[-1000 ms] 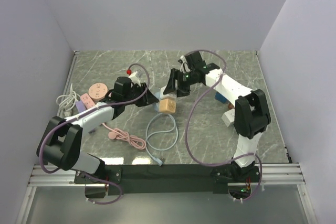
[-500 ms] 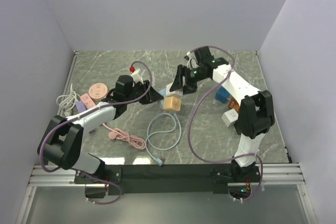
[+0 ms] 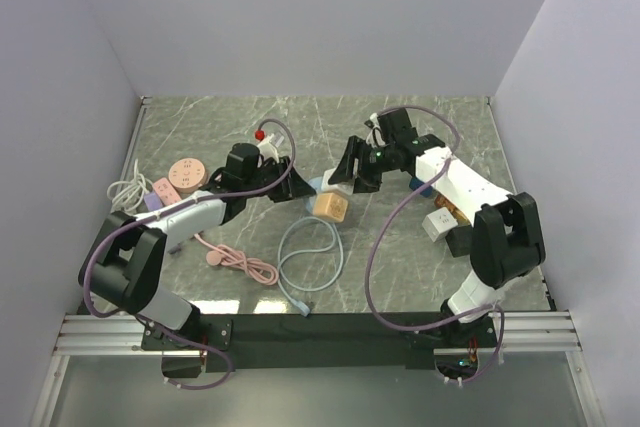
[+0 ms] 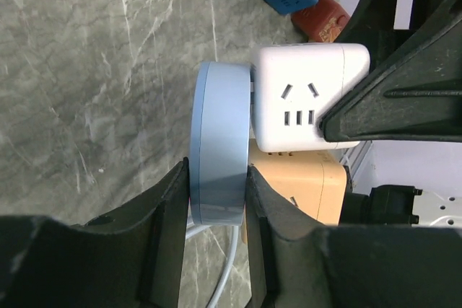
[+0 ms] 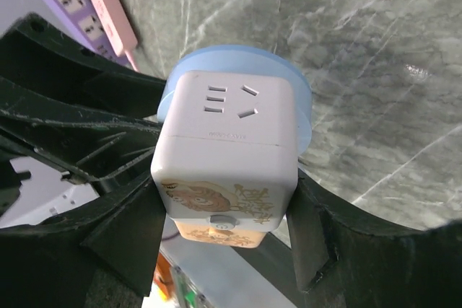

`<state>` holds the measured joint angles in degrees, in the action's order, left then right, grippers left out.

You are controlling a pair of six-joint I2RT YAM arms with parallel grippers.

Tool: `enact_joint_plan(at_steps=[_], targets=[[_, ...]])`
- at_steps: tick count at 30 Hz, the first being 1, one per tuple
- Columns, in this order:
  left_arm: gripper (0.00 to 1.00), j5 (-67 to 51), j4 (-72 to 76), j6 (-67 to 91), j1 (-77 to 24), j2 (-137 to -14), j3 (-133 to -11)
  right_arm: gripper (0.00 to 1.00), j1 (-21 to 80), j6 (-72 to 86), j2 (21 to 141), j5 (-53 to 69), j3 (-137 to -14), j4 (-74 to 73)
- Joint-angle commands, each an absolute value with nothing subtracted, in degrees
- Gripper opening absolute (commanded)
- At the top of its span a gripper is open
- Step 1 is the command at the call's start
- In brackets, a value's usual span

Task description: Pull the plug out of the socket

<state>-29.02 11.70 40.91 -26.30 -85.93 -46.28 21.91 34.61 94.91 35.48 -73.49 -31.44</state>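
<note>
The left arm (image 3: 185, 217) stretches low from the near-left corner toward the middle of the worktop (image 3: 420, 267), forearm almost level. Its left tool (image 3: 297, 187) is clamped on the rim of the round blue plug (image 4: 216, 156), one finger on each flat edge. The right arm (image 3: 455, 177) rises along the right edge, folds at the elbow and reaches back leftward. The right tool (image 3: 348, 172) is closed on the white cube socket (image 5: 227, 128), its fingers (image 5: 123, 229) pinching two opposite sides.

The two tools face each other, tips nearly meeting, around the middle of the worktop, a little nearer the far edge. The plug sits close against one face of the socket, and the left wrist view shows only a thin seam between them. An orange cube (image 4: 296, 185) lies touching the socket on its near side.

The worktop is grey-green marbled stone with pale, plain walls (image 3: 300, 17) on three sides. A light blue cable (image 3: 310, 257) loops from the plug toward the near edge, and a pink cable (image 3: 240, 262) lies left of it. Pink and purple power strips (image 5: 108, 5) and a white cord coil (image 3: 125, 192) sit by the left edge.
</note>
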Motion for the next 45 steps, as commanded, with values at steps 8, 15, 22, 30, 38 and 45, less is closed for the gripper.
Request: enact_joint_plan(at_steps=[8, 15, 22, 30, 38, 45], targets=[[0.01, -23.99, 5.89, 38.58, -24.26, -87.10, -46.76, 0.00, 13.89, 23.04, 94.83, 42.88, -89.36, -43.23], [0.01, -24.17, 6.06, 38.76, -24.26, -87.54, -47.11, 0.00, 12.56, 23.90, 98.26, 46.41, -90.27, -43.60], [0.01, -23.56, 5.97, 39.46, -24.26, -89.38, -48.43, 0.00, 22.05, 40.31, 91.43, 31.21, -75.62, -25.96], [0.01, -21.01, 4.31, 39.90, -24.26, -89.65, -48.43, 0.00, 16.62, 35.00, 88.51, 32.34, -79.36, -32.69], [0.01, -22.32, 3.95, 40.87, -24.26, -87.98, -50.09, 0.00, 4.41, 28.65, 91.93, 7.36, -86.75, -45.61], [0.01, -22.76, 1.23, 40.96, -24.26, -84.64, -53.70, 0.00, -6.50, 33.75, 96.05, -9.90, -86.39, -42.71]])
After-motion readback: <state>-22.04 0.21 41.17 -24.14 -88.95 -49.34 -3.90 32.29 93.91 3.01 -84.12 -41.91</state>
